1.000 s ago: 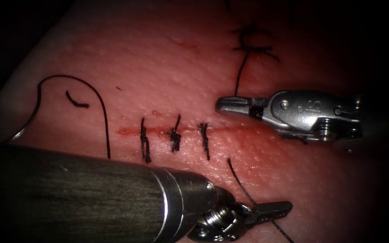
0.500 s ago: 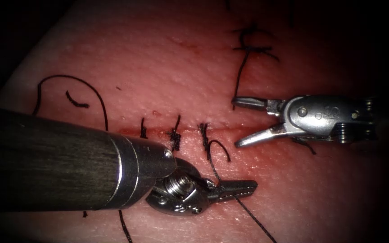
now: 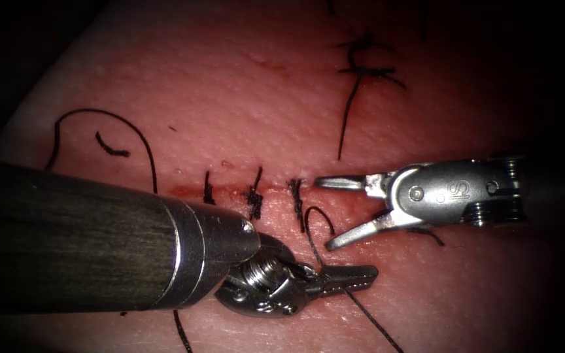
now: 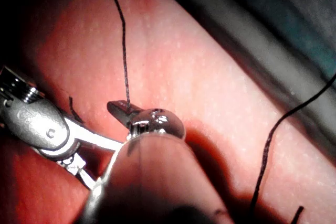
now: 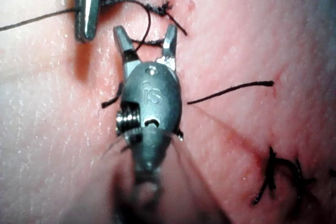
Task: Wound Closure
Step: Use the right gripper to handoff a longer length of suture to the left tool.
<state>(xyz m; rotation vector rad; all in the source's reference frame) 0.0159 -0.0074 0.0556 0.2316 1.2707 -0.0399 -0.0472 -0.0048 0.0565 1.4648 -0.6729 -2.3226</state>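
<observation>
The cut (image 3: pixel 230 191) runs sideways across the tissue (image 3: pixel 243 98), crossed by three dark stitches (image 3: pixel 254 196). My left tool (image 3: pixel 361 276) lies just below the cut with its jaws shut on the thread (image 3: pixel 318 252). That thread rises in a small loop to the rightmost stitch (image 3: pixel 295 196) and trails off toward the lower right. In the left wrist view, thread (image 4: pixel 125 51) leaves the shut left tool (image 4: pixel 119 110). My right tool (image 3: pixel 327 213) is at the cut's right end, its jaws open around the loop and holding nothing; the right wrist view shows this too (image 5: pixel 145 36). The left shaft (image 3: pixel 86 242) hides the needle.
A separate knotted stitch (image 3: pixel 364 65) sits higher on the tissue, its tail hanging down toward the right tool. A long arc of thread (image 3: pixel 135 137) and a short cut piece (image 3: pixel 109 147) lie on the left. Red fluid marks the cut line.
The left tool has come up toward the cut with the thread, slackening it into a loop. The right tool opened its jaws and moved down and left around that loop.
</observation>
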